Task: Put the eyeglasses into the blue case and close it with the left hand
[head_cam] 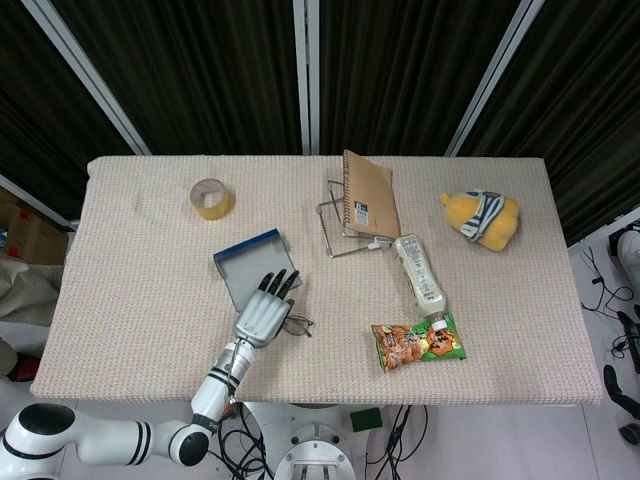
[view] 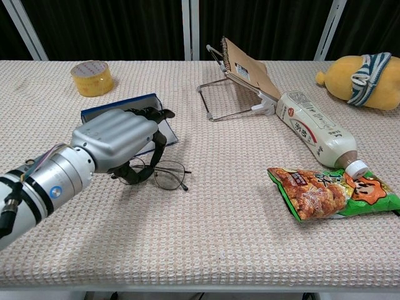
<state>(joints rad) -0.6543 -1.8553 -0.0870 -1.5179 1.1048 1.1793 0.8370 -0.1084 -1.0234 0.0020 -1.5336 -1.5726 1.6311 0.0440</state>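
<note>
One left hand (view: 119, 140), fingers curled over eyeglasses (view: 164, 175) on the tabletop (view: 219, 237); firm grip cannot be told. Blue case (view: 159, 128) just beyond, open. Packing and closing remain undone.

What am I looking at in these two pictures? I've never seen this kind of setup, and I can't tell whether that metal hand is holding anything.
It is a two-armed robot with finger hands, steered by a person. One picture looks down from its head, the other forward from its chest. Only the left hand shows; the right is out of view. It is over the eyeglasses, fingers curled down around one side of the frame; whether it grips them is unclear. Behind it lies the open blue case. Also on the table: a tape roll, a notebook on a wire stand, a bottle, a snack bag and a yellow plush toy.
</note>
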